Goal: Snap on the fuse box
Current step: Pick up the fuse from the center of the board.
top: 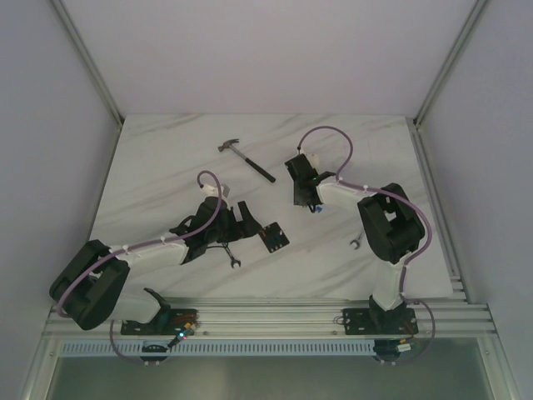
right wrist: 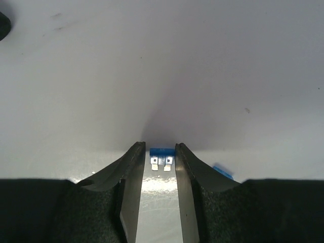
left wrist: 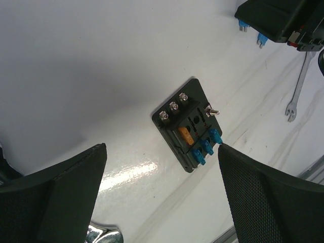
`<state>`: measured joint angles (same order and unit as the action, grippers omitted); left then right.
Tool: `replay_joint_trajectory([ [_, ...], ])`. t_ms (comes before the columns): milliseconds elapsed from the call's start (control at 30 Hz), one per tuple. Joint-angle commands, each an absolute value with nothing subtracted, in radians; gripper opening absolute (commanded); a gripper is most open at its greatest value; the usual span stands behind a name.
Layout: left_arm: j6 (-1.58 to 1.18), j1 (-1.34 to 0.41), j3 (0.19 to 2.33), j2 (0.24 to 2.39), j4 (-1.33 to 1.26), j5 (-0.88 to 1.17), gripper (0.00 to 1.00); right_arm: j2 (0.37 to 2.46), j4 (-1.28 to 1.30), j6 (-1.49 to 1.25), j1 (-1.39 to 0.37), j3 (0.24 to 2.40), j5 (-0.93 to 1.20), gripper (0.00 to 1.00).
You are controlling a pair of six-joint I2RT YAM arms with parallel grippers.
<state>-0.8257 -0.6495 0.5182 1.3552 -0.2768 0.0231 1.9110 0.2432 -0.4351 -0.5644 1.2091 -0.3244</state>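
Note:
The fuse box (top: 273, 237) is a small black square block lying flat on the table. In the left wrist view it (left wrist: 190, 124) shows three screws, an orange fuse and three blue fuses. My left gripper (left wrist: 162, 148) is open wide and empty, hovering just short of the box; it also shows in the top view (top: 237, 223). My right gripper (right wrist: 159, 148) is low over the table, farther back (top: 306, 200). Its fingertips are on both sides of a small blue fuse (right wrist: 162, 152).
A hammer (top: 247, 158) lies at the back centre. A small wrench (top: 355, 242) lies near the right arm and shows in the left wrist view (left wrist: 298, 86). Another wrench (top: 233, 260) lies by the left gripper. A loose blue fuse (right wrist: 223, 172) lies beside the right finger.

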Motion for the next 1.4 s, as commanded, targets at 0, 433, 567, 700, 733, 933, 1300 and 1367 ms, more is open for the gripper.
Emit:
replay_joint_trajectory([
  [0,-0.825,-0.652,0.54,1.359,-0.254,0.027,1.0,1.936,0.296,-0.45,-0.56,1.215,-0.279,0.36],
  [433,-0.797,-0.67,0.546,1.304,-0.261,0.021,1.0,1.785,0.236,-0.469,-0.575,1.102,-0.229,0.23],
  [567,-0.779,-0.701,0.541,1.265,-0.295,-0.02,0.97,1.698,0.207,-0.504,-0.608,1.064,-0.212,0.21],
  [700,-0.76,-0.736,0.518,1.231,-0.383,-0.06,0.92,1.623,0.159,-0.553,-0.652,1.04,-0.186,0.19],
  [733,-0.754,-0.744,0.509,1.227,-0.417,-0.068,0.91,1.607,0.148,-0.565,-0.663,1.037,-0.181,0.19],
  [933,-0.722,-0.795,0.469,1.223,-0.588,-0.129,0.78,1.515,0.09,-0.637,-0.722,1.02,-0.164,0.18],
  [1300,-0.704,-0.836,0.472,1.255,-0.698,-0.248,0.55,1.447,0.017,-0.715,-0.767,0.987,-0.126,0.17],
  [1367,-0.71,-0.836,0.473,1.267,-0.713,-0.252,0.52,1.437,0.005,-0.726,-0.769,0.977,-0.12,0.16],
])
